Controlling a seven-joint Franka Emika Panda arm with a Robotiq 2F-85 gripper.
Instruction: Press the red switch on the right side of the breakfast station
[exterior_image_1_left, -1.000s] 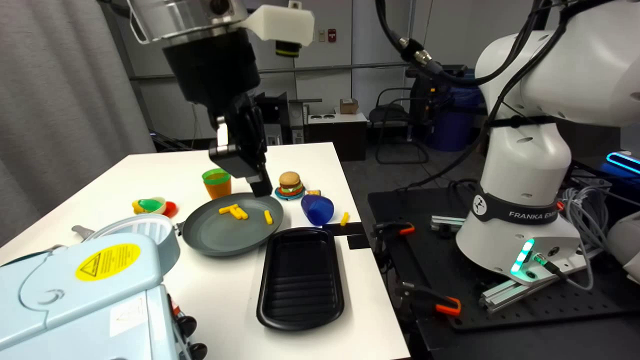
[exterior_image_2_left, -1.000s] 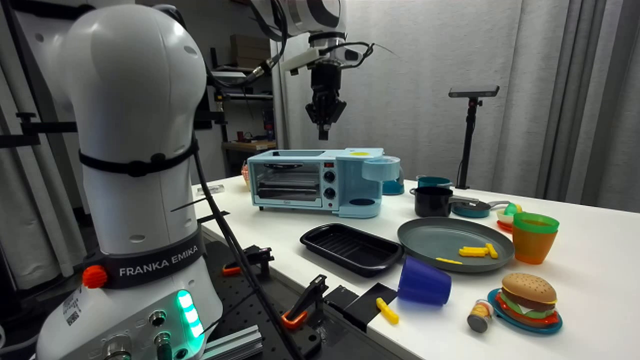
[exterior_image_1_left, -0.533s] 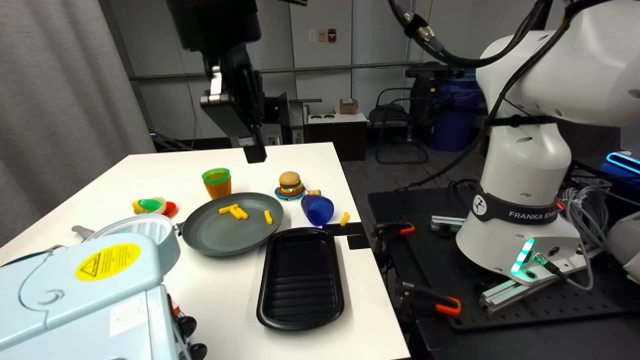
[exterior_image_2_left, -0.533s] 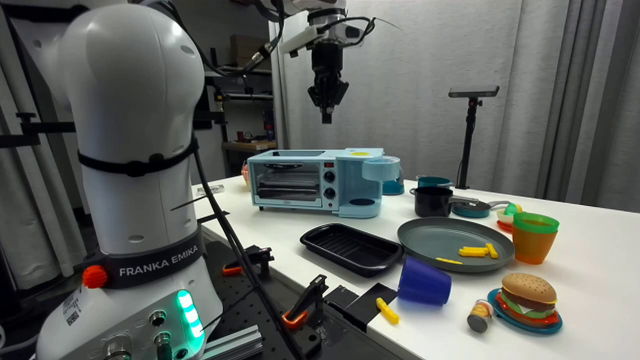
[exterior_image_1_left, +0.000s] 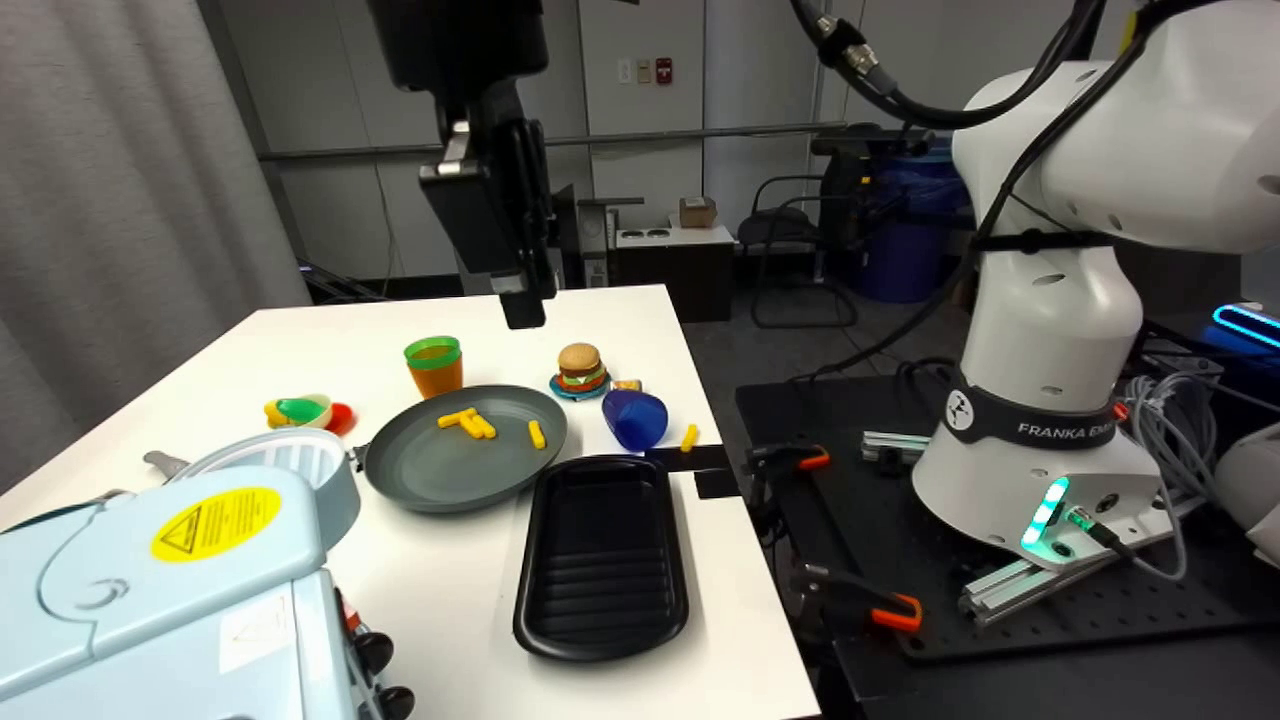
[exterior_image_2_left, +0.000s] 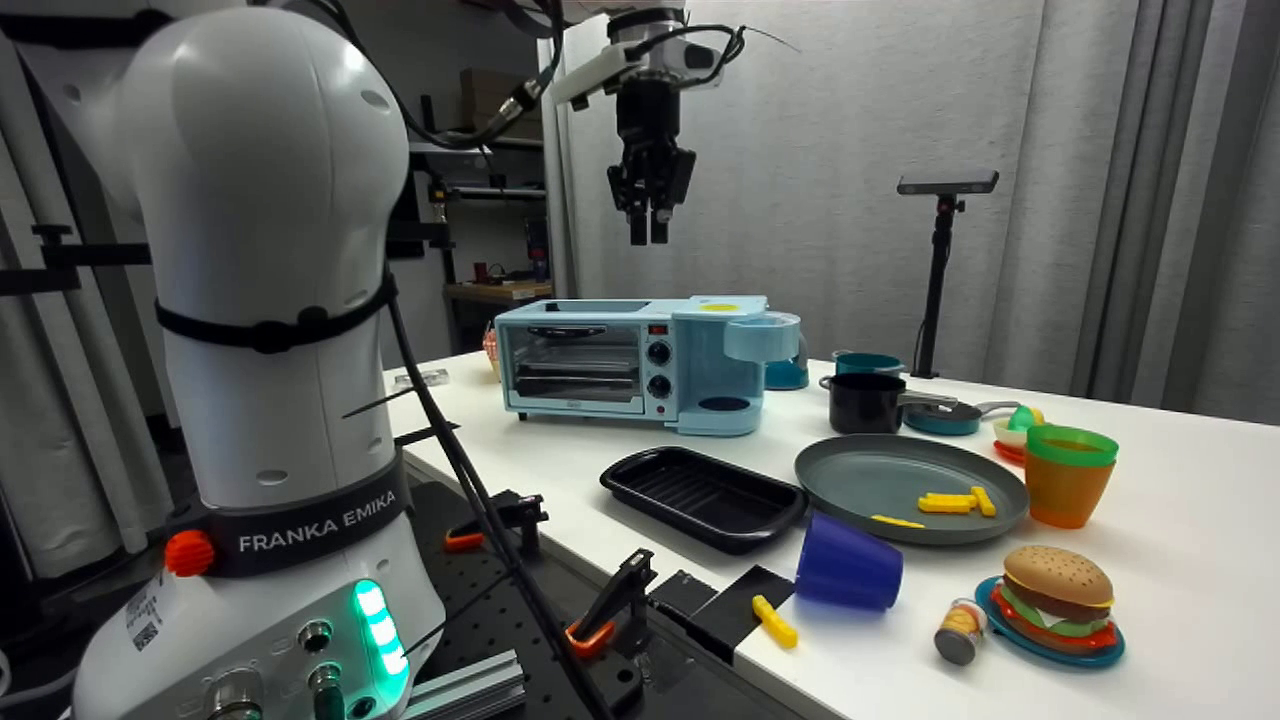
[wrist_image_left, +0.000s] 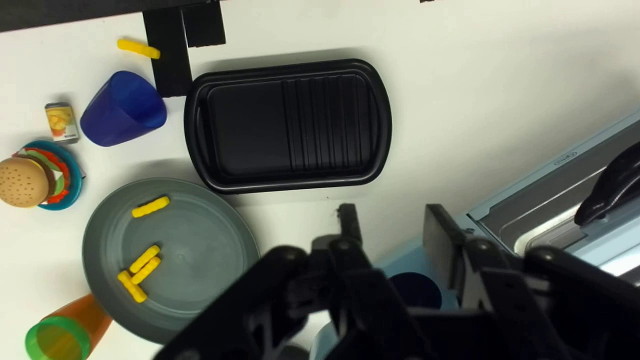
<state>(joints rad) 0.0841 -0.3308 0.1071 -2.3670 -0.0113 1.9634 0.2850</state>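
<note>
From where I stand, red switch (exterior_image_2_left: 657, 330) too small to tell its position. Breakfast station (exterior_image_1_left: 170, 600), back from robot-side edge of tabletop (exterior_image_2_left: 1180, 520), cropped in an exterior view. Teal thing (exterior_image_2_left: 786, 376) behind it partly hidden, can't tell what. Gripper (wrist_image_left: 391, 214) blurry in wrist view, hiding some of grey plate (wrist_image_left: 195, 275).

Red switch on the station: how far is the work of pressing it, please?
Done: uncertain; the switch appears too small to tell whether it is pressed.
In hand: no press now; the open gripper is raised apart from the station.
Left: probably the press, unless already made.
</note>
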